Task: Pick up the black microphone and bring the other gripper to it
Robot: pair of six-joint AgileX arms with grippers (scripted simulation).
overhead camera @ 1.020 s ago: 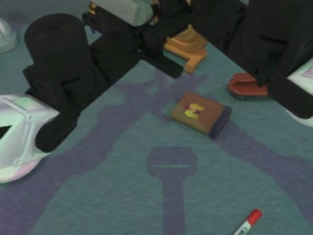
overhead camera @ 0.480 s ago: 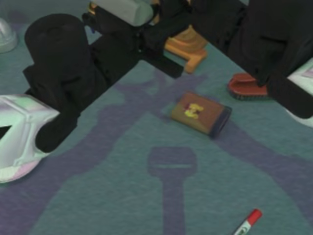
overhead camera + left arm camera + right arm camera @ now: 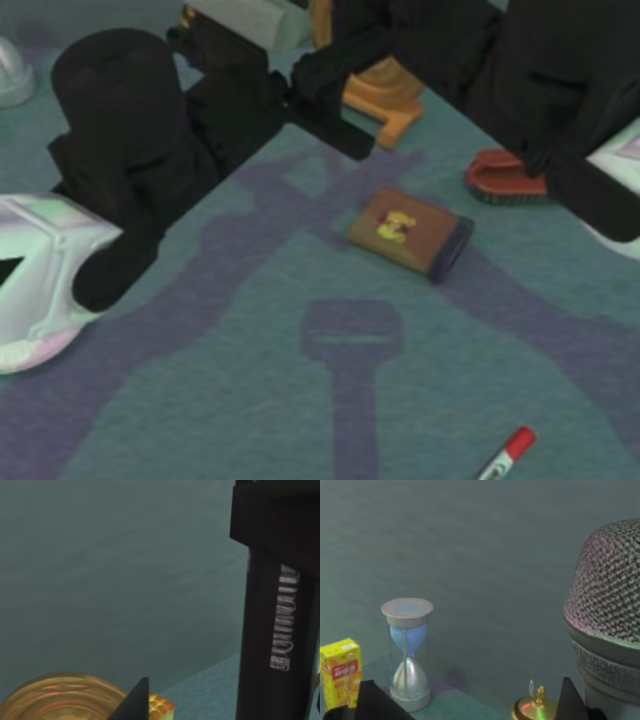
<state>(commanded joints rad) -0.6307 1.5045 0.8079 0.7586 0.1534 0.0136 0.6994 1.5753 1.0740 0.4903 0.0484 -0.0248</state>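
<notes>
My left gripper [image 3: 290, 90] sits over the worktop's [image 3: 250, 400] far middle (its fingers' grip I cannot tell). The black microphone [image 3: 607, 595] is raised just beside it, close against my right gripper [image 3: 470, 700], whose fingers are spread wide and hold nothing.

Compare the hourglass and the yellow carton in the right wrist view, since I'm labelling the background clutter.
The hourglass is round-bodied, with a blue upper bulb and grey end caps; the yellow carton is boxy with printed faces. The hourglass rises higher in the view than the yellow carton. Both stand upright on the table.
</notes>
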